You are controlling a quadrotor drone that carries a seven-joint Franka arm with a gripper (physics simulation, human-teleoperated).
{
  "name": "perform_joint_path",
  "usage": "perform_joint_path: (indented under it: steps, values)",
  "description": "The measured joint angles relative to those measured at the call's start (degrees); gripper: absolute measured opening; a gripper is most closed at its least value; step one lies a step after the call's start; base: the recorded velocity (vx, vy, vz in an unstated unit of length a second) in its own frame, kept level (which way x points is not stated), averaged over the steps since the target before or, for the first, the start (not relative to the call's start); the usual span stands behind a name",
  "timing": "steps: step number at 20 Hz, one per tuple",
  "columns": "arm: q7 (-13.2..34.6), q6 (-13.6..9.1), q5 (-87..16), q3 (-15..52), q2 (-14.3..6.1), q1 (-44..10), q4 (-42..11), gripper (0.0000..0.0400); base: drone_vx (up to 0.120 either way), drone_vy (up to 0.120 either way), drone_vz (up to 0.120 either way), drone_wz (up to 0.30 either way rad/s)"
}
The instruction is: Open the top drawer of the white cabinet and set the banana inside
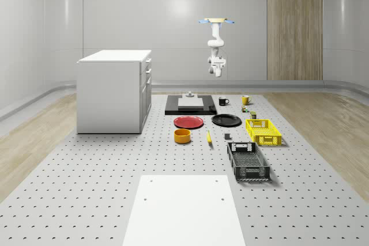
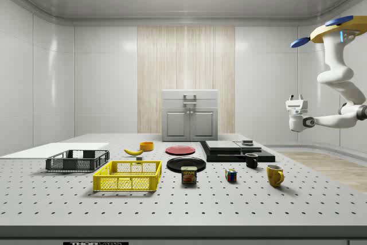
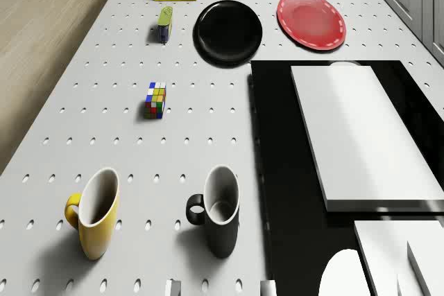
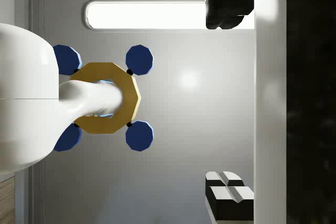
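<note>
A: What lies nearest, in the whole-scene view?

B: A white sheet (image 1: 184,211) on the table (image 1: 86,200). Past it are the black basket (image 1: 249,162) and then the yellow basket (image 1: 263,132).

A: And the banana?

B: The banana (image 1: 209,137) lies on the table just beside the orange bowl (image 1: 183,136), between the bowl and the baskets, apart from each. Beyond it sit the red plate (image 1: 189,122) and the black plate (image 1: 226,120), then a black slab (image 1: 173,109) with a white block on it.

A: The cabinet?

B: The white cabinet (image 1: 112,93) stands at the whole-scene view's left. Its drawer fronts look flush, so the top drawer (image 1: 147,61) is judged shut.

A: Where is the robot?

B: Farthest back. The drone (image 1: 217,22) hovers high over the far end of the table, above the slab and the two mugs (image 3: 222,218). The gripper (image 1: 217,73) hangs in the air beneath it, well apart from both cabinet and banana. In the wrist view the fingers (image 4: 229,192) stand wide apart with nothing between them.

A: So which step is in hand?

B: Likely the very first, the approach to the drawer. Nothing of the task looks done. The next move calls for bringing the spread jaws across to the top drawer's handle, squared to it, so that they can close on it and pull straight out.
</note>
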Motion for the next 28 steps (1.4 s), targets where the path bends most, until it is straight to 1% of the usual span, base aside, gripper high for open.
perform_joint_path:
  steps: [3,8,11,15,16,18,20,22,25,28]
  values:
    - [-0.1,-3.1,0.0,0.0,0.4,-0.1,3.6,0.04,0.0,0.0,0.0,0.0]
    - [-0.1,-7.1,0.1,0.1,2.3,-0.2,9.7,0.04,0.0,0.0,0.0,0.0]
    - [-0.1,-8.8,0.1,0.1,3.4,-0.2,12.7,0.04,0.0,0.0,0.0,0.0]
    - [-0.1,-10.2,0.1,0.2,4.4,-0.3,15.2,0.04,0.0,0.0,0.0,0.0]
    - [-0.5,-10.5,4.0,-2.2,4.5,0.1,15.6,0.04,0.0,0.0,0.0,0.0]
    - [-2.8,-10.9,17.5,-11.0,4.7,1.9,14.4,0.04,0.0,0.0,0.0,0.0]
    - [-4.7,-11.2,29.3,-18.7,4.5,3.9,11.4,0.04,0.0,0.0,0.0,0.0]
    - [-6.3,-11.2,38.6,-24.7,4.0,6.0,7.9,0.04,0.08,-0.1,0.0,0.0]
    - [-7.9,-11.0,47.9,-30.8,3.2,8.8,3.4,0.04,0.12,-0.12,0.013,0.0]
    - [-8.9,-10.5,53.3,-34.7,2.3,11.2,0.3,0.04,0.12,-0.12,0.12,0.0]
